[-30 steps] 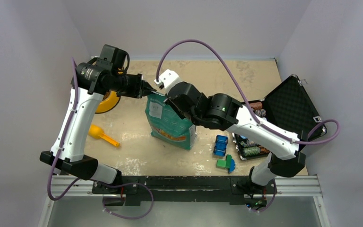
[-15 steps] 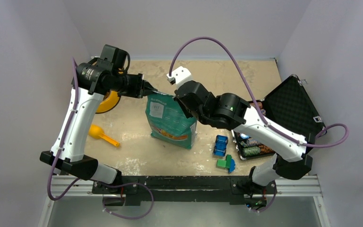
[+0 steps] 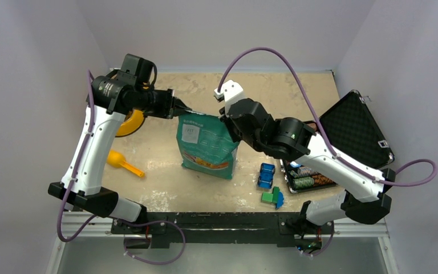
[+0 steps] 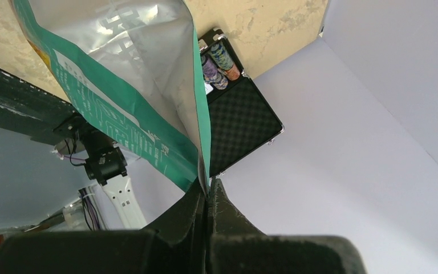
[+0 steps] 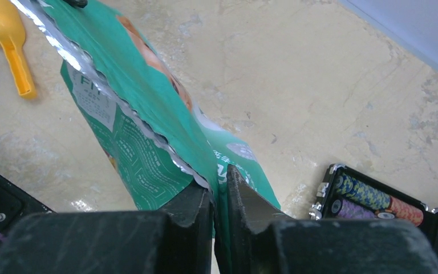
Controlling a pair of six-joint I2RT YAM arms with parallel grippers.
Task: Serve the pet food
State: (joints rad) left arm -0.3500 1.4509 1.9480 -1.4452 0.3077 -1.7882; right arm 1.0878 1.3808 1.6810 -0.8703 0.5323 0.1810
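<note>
two grippers at the bag's (image 3: pixel 206 145) top edge: left gripper (image 4: pixel 207 191) pinching it, right gripper (image 5: pixel 219 181) slightly parted around it

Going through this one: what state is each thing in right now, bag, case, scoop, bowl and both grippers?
Bag: upright, mouth pulled shut, silver lining showing.
Left gripper: jaws shut on the bag's top edge.
Right gripper: jaws close around the opposite top edge; grip unclear.
Case: lid open, chips stacked inside.
Scoop: lying on the table, untouched.
Bowl: mostly hidden behind the left arm; contents not visible.
</note>
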